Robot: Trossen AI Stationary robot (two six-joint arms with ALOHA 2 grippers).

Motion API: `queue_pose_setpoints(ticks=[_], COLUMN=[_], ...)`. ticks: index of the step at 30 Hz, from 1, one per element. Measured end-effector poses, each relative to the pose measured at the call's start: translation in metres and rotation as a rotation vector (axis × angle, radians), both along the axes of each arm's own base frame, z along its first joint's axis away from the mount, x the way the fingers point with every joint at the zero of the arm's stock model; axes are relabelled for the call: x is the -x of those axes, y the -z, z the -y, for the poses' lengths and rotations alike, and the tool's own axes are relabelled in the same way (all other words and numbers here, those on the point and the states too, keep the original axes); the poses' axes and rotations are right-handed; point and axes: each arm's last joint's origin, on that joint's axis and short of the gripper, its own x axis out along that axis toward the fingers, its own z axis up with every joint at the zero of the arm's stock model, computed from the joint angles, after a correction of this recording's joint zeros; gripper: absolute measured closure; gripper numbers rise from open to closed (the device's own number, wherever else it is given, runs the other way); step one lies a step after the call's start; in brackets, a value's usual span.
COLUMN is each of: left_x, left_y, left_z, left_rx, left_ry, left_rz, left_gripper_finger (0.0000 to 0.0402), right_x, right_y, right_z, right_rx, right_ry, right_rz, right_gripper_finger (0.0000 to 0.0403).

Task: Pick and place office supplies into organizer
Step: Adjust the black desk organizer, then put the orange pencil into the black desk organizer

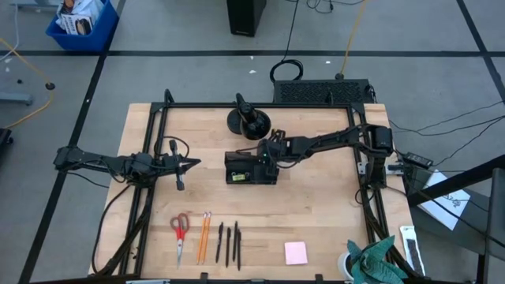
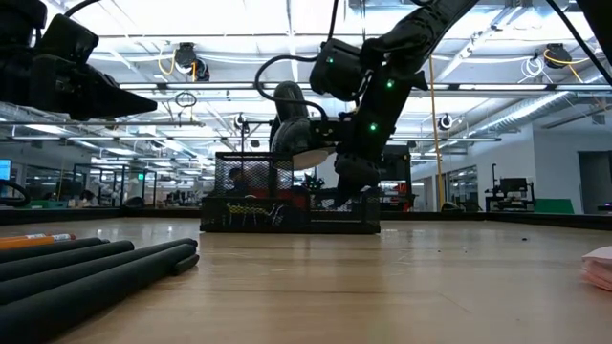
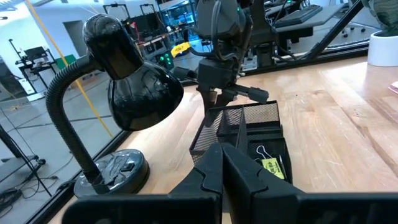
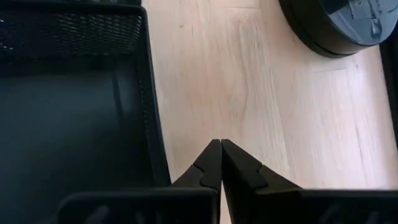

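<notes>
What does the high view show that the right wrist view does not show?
Only the high view shows the red-handled scissors, two orange pencils, three black pens, the pink square sticky-note pad and the shut left hand.

Only the right wrist view shows the organizer's bare dark inner floor.

Both show the black mesh desk organizer, the round black lamp base and the shut right hand.

Looked like a robotics lab: wooden surface (image 1: 316,213) in a black frame, taped concrete floor (image 1: 158,71), fluorescent ceiling lights (image 2: 239,19), and more workstations with monitors (image 2: 512,186) behind it.
</notes>
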Motion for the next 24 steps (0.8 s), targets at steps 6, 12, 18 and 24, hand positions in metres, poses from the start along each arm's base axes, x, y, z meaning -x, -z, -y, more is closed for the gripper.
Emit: queue_pose_setpoints(ticks=[6,12,18,24], left_x=[0.000,0.000,0.000,0.000], left_y=[0.000,0.000,0.001,0.002], left_z=[0.000,0.000,0.000,-0.001], left_rx=[0.000,-0.001,-0.006,-0.029], left_ry=[0.000,0.000,0.000,-0.032], left_rz=[0.000,-0.005,-0.012,-0.022], left_gripper_finger=[0.0396,0.0396,0.0396,0.0396], right_x=[0.001,0.005,0.016,0.018], right_y=[-0.007,-0.044,-0.094,-0.095], right_z=[-0.002,-0.016,-0.051,-0.100], right_rx=[0.011,0.043,0.103,0.080], right_ry=[-0.003,-0.030,-0.055,-0.199], right_rz=[0.020,0.135,0.338,0.643], right_gripper_finger=[0.0403,0.0394,0.0356,0.0294])
